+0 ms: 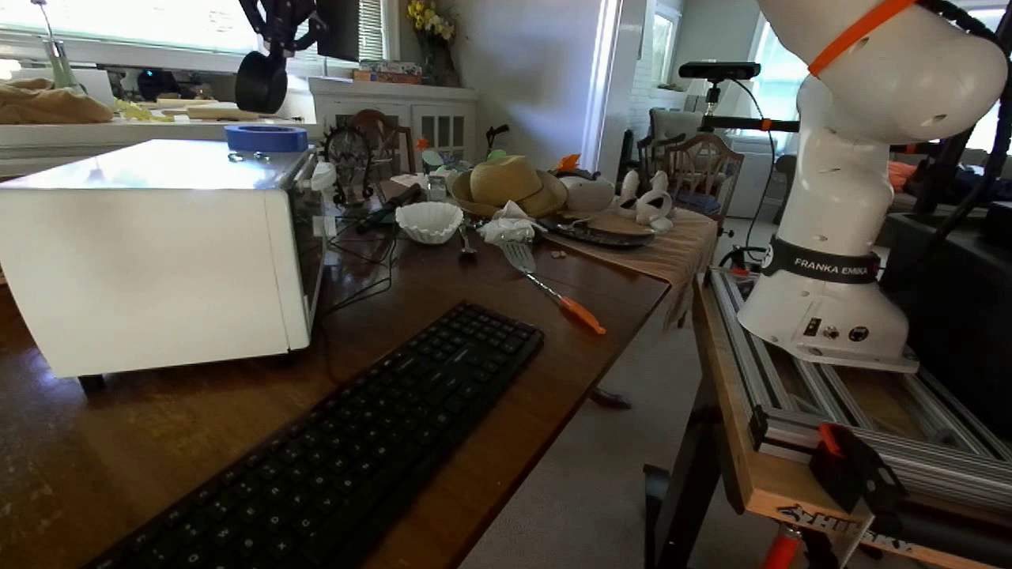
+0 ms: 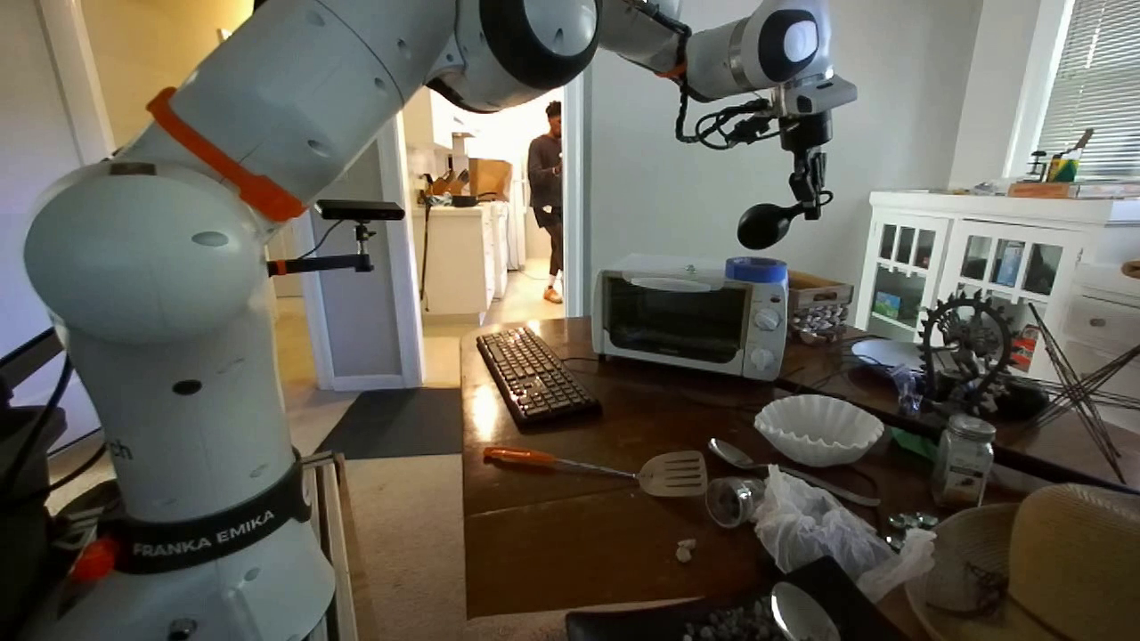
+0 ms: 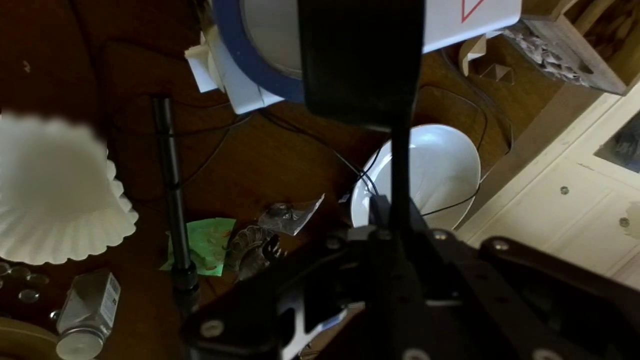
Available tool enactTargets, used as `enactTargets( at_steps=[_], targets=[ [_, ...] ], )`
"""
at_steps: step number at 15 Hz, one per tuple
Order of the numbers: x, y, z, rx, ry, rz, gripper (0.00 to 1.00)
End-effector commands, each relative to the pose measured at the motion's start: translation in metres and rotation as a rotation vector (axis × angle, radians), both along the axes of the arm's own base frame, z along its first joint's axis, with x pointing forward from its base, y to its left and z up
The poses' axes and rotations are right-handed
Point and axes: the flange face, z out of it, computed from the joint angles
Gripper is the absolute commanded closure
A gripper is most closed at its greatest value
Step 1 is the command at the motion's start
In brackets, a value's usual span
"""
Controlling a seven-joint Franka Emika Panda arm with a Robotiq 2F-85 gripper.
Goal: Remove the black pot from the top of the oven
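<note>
The small black pot hangs in the air above the white oven. In an exterior view the pot shows apart from the oven, above its knob end. My gripper is shut on the pot's handle. The pot is tilted, its body out to the side of the fingers. In the wrist view the pot appears as a dark shape at the top. Its handle runs down between the fingertips. Part of the oven's top shows behind it. The inside of the pot is hidden.
A blue tape roll lies on the oven's top edge, below the pot. A keyboard, a spatula and a white fluted bowl lie on the table. A white plate and cables are beside the oven. A gear-shaped stand stands nearby.
</note>
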Motion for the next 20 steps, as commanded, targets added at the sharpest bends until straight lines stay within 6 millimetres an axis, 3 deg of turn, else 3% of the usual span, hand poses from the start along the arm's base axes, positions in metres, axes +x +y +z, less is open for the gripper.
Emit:
enactTargets(
  at_steps=[1, 4, 6, 10, 17, 20],
  targets=[
    [-0.008, -0.014, 0.019, 0.049, -0.015, -0.003, 0.99],
    [-0.012, -0.044, 0.031, 0.148, -0.082, -0.003, 0.99],
    [-0.018, -0.076, 0.031, 0.229, -0.144, -0.034, 0.99],
    [-0.039, -0.135, 0.011, 0.333, -0.201, 0.005, 0.99],
    [-0.111, -0.180, -0.012, 0.443, -0.181, 0.391, 0.99],
    [-0.152, -0.214, -0.037, 0.509, -0.176, 0.496, 0.99]
  ],
)
